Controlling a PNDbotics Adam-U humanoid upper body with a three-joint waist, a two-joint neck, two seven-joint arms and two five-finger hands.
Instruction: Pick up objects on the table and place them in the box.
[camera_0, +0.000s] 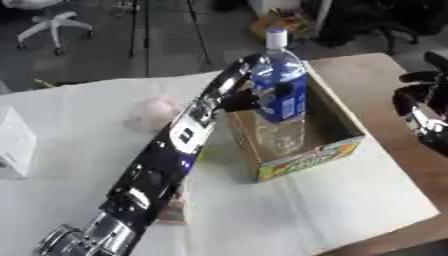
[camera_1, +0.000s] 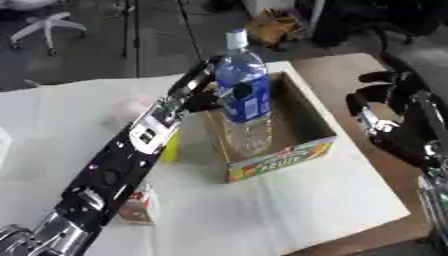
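Note:
A clear plastic bottle (camera_0: 280, 90) with a blue label and a white cap stands upright, its lower part inside the open cardboard box (camera_0: 341, 145). My left hand (camera_0: 249, 95) is shut on the bottle at the label, with the arm stretching up from the lower left. A pale pink round thing (camera_0: 156, 111) lies on the white cloth left of the arm. A small carton (camera_1: 138, 206) stands by my forearm, and something yellow (camera_1: 171, 146) shows behind the arm next to the box. My right hand (camera_1: 385, 107) hovers to the right of the box with relaxed fingers, holding nothing.
A white boxy object (camera_0: 16, 145) sits at the left edge of the cloth. The bare wooden table (camera_0: 376, 75) shows right of the box. An office chair (camera_0: 52, 22) and floor clutter lie beyond the far edge.

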